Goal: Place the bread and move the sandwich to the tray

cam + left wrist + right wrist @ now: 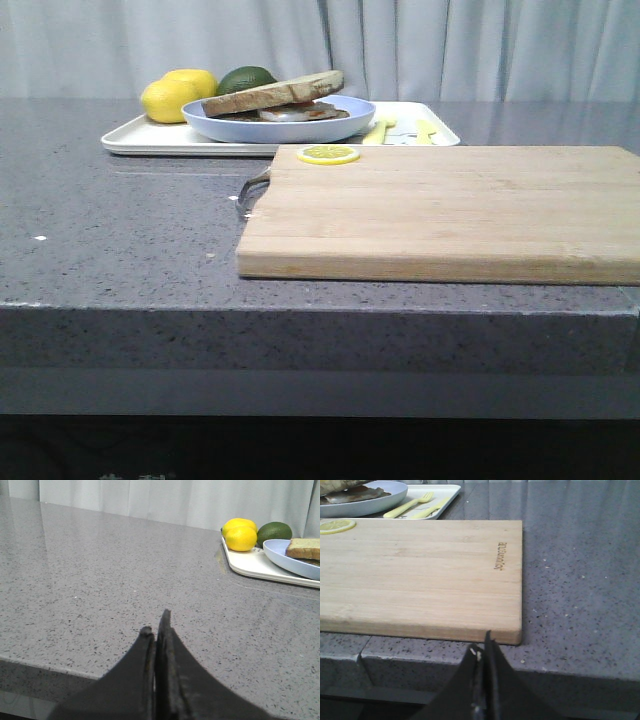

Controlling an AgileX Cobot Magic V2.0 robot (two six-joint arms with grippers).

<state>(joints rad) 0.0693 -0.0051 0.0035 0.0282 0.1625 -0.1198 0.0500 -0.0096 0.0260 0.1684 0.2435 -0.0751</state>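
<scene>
The bread lies tilted on top of the sandwich, whose filling shows under it, in the pale-blue plate. The plate sits on the white tray at the back left. My grippers do not show in the front view. My left gripper is shut and empty over bare countertop near the front edge, far from the tray, plate and bread. My right gripper is shut and empty at the counter's front edge, just before the cutting board's near right corner.
A wooden cutting board fills the middle and right of the counter, with a lemon slice at its far left corner. Two lemons and a green fruit sit on the tray behind the plate. Yellow utensils lie on the tray.
</scene>
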